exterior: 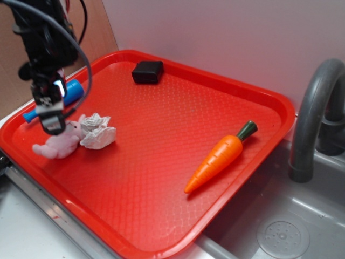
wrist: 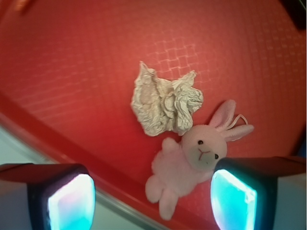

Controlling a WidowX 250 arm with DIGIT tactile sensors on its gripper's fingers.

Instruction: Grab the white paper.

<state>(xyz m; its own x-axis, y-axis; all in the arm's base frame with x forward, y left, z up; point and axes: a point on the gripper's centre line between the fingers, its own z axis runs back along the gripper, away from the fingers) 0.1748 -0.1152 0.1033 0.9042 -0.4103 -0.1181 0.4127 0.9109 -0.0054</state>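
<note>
The red tray fills most of the exterior view, its raised rim running along the lower left and the right side, with a wide bare stretch across its middle and lower part. The white paper, a crumpled wad, lies at the left of the tray, near the left rim. The pink plush bunny lies just left of it, touching it; in the wrist view the bunny's head presses against the lower right edge of the paper.

The gripper hangs at the far left of the exterior view, over the bunny and just left of the paper. In the wrist view its two fingers stand well apart at the bottom corners, nothing held between them; the bunny sits between them, close to the right one.

A blue object lies behind the gripper at the upper left. A black block rests near the tray's top rim and a toy carrot lies at the right, both well clear. A grey faucet and sink stand at the right.
</note>
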